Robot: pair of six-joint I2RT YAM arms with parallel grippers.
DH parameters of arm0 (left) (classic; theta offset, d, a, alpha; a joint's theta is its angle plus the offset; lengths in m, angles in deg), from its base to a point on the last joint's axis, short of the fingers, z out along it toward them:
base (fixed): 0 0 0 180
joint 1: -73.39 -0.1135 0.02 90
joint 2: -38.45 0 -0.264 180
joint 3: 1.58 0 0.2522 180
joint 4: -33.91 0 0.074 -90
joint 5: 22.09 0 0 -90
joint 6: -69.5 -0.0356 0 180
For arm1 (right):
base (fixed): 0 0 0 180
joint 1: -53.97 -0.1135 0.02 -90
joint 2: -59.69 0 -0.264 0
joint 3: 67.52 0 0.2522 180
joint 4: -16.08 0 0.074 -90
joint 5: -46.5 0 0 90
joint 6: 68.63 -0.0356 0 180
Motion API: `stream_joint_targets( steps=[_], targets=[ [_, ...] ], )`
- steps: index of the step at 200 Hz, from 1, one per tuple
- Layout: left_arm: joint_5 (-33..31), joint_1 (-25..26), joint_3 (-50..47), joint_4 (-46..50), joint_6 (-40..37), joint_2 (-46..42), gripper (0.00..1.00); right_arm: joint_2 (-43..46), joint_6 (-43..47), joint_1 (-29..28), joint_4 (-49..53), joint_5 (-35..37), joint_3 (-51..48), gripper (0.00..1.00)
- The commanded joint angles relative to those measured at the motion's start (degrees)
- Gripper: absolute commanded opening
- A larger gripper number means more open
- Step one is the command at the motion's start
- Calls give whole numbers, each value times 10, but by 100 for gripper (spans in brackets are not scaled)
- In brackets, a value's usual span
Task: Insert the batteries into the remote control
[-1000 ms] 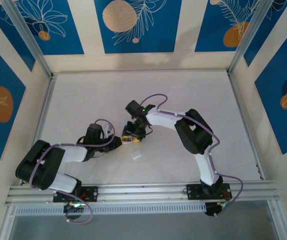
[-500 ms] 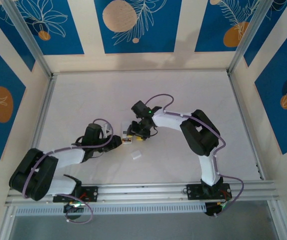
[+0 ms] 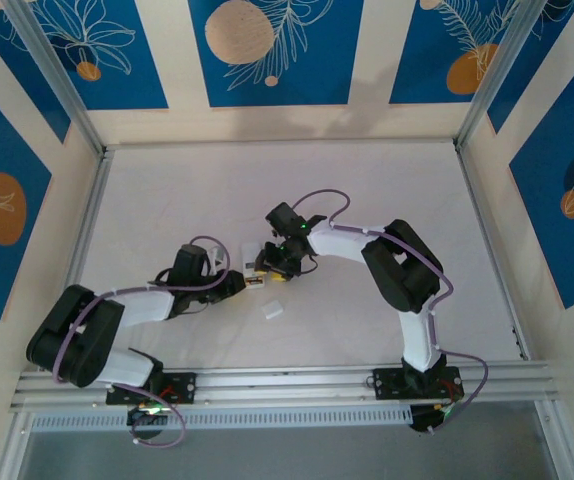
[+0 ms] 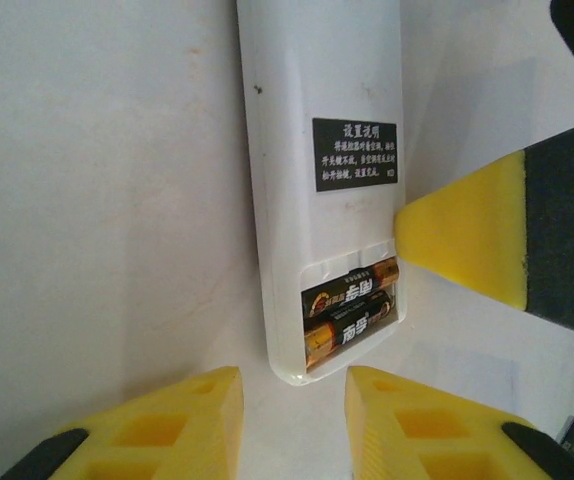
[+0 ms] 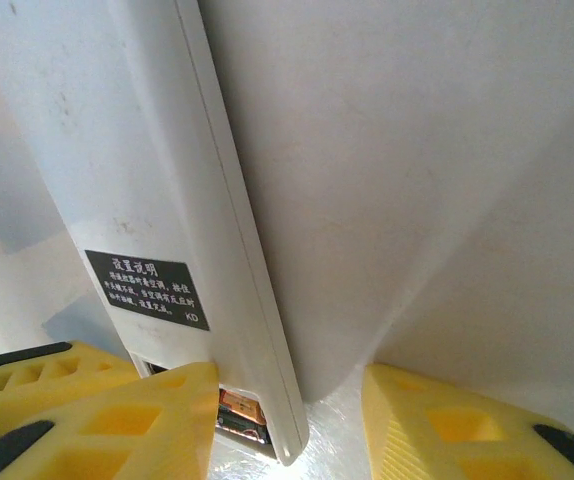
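Your top camera sits above and behind the arm bases (image 3: 152, 385) and looks down and away over the whole table (image 3: 167, 200), far enough back to take in its left, right and far edges. Your left wrist camera rides just behind the left gripper (image 4: 293, 385) and looks past it, very near, down onto the remote control (image 4: 317, 110). Your right wrist camera sits behind the right gripper (image 5: 292, 390), just as near, looking at a slant along the remote's long edge. Both wrist views share the remote's black label (image 4: 356, 153) and the end where the batteries (image 4: 352, 310) lie. In the top view that shared spot falls mid-table, between the two arms.
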Motion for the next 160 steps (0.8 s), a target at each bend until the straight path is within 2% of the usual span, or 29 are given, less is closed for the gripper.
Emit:
stream_joint_targets(
  steps=[1,103,160],
  targets=[
    [14,4,15,-12,-10,4,33,16,11,-3,-1,-10,-8,44],
    [19,17,12,-45,4,36,32,32,20,-6,2,-12,-16,44],
    [22,45,16,-81,22,38,32,86,17,-1,9,15,-56,47]
  ],
)
